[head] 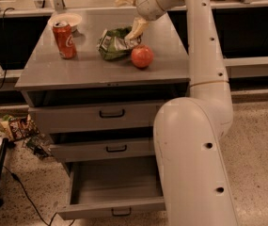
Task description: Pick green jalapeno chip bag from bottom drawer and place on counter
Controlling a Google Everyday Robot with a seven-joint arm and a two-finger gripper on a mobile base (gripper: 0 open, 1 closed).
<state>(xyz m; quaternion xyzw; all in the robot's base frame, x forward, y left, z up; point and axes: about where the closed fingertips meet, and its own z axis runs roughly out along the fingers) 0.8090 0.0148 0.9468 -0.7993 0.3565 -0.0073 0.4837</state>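
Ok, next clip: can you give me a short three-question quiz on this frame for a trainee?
1. True or false: the bottom drawer is pulled out.
2. The green jalapeno chip bag lies on the counter. Which thing sits nearest it? A) red soda can B) red round fruit C) white bowl
3. Fill in: the gripper, at the bag's right edge above the counter, has its fingers ____.

Key: 1 true; 2 B; 3 open, spread apart.
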